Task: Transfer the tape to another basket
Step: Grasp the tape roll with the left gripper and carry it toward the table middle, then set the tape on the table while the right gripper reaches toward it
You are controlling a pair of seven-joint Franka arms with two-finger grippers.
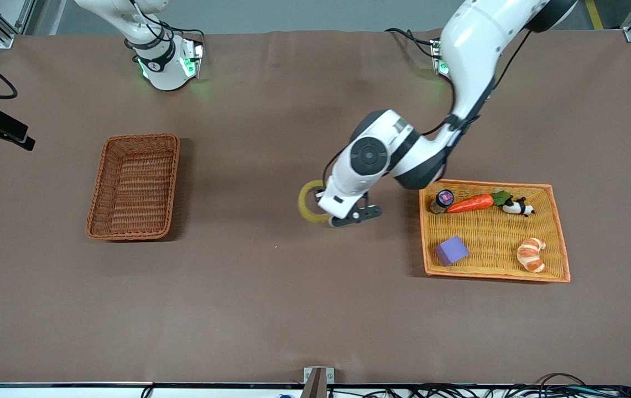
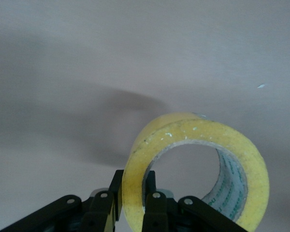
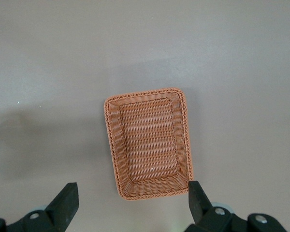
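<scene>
Front view: the left arm reaches from its base out over the brown desk [image 1: 271,309], its left pincer [image 1: 330,216] clamped on the tape [image 1: 307,203], a yellowish ring held on edge above the bare desk between the two containers. The basket [image 1: 134,188], reddish-brown wicker, sits toward the right arm's end of the desk with nothing in it. Toward the left arm's end lies a flatter orange tray [image 1: 561,232] holding a carrot [image 1: 473,203], a small jar [image 1: 442,200], a panda figure [image 1: 517,207], a purple block [image 1: 451,250] and a croissant [image 1: 532,255]. The base and lower links of the right arm show at the top edge, and its black gripper at the left edge.

Left wrist view: the two black fingers [image 2: 155,209] pinch the wall of the tape [image 2: 241,150], one inside the ring's hole and one outside it. The roll stands upright in the grip, its shadow falling on the desk [image 2: 87,58] below.

Right wrist view: the right pincer [image 3: 133,202] hangs high over the basket [image 3: 150,145], its fingers [image 3: 66,203] spread wide apart and holding nothing. The arm waits there; the basket's woven floor is in full sight between the fingertips.
</scene>
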